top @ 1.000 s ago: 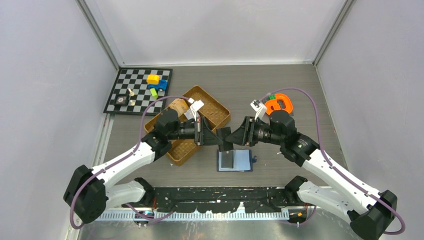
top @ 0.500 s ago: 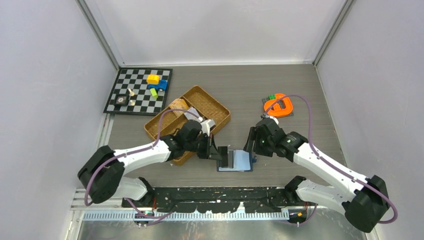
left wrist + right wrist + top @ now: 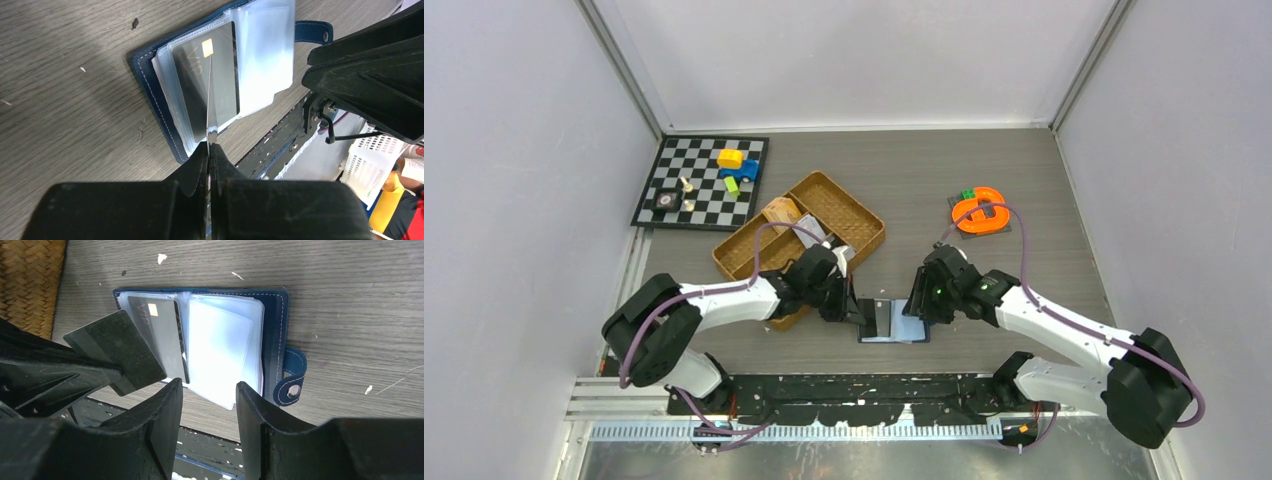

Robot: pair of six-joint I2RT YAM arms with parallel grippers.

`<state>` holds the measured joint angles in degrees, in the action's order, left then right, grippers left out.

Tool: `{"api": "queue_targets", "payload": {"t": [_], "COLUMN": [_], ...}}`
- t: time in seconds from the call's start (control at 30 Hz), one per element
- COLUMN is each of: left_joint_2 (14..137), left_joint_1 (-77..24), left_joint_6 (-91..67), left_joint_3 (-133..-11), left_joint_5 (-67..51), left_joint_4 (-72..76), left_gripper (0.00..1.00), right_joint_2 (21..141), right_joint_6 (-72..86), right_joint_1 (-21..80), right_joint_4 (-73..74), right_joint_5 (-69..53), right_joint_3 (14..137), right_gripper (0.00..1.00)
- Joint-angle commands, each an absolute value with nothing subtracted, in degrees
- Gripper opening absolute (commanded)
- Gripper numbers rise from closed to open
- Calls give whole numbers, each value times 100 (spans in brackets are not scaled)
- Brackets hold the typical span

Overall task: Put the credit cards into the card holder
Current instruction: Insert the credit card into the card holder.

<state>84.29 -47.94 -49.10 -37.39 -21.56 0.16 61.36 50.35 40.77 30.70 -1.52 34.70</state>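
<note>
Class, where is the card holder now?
In the top view the card holder lies open between the left gripper and the right gripper, just right of the woven tray.

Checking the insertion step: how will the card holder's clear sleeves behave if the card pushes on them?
The clear sleeves look thin and floppy, fanning unevenly, so they would probably buckle. Their glossy surface suggests the card in the left fingers may skid. The card holder itself looks light and may slide.
</note>
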Motion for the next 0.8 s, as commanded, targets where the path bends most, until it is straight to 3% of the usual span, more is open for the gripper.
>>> {"api": "queue_targets", "payload": {"t": [0.0, 0.6, 0.77], "left_joint_2": [8532, 8610, 8611], "left_joint_1": [-4816, -4819, -4816], "left_joint_6": [-4879, -4799, -4792], "left_joint_3": [-3902, -3933, -3955], "left_joint_5": [-1966, -1901, -1915], "left_joint_4": [132, -195, -224], "left_gripper": [0, 0, 0], "right_joint_2": [6332, 7051, 7130], "right_joint_6": [5154, 5455, 5597], "right_joint_1": [4097, 4113, 4112], "right_joint_4": [2606, 1844, 1622], "right_joint_5": [-267, -253, -170], "right_joint_3": [3417, 2900, 2837], "right_gripper": [48, 45, 39]}}
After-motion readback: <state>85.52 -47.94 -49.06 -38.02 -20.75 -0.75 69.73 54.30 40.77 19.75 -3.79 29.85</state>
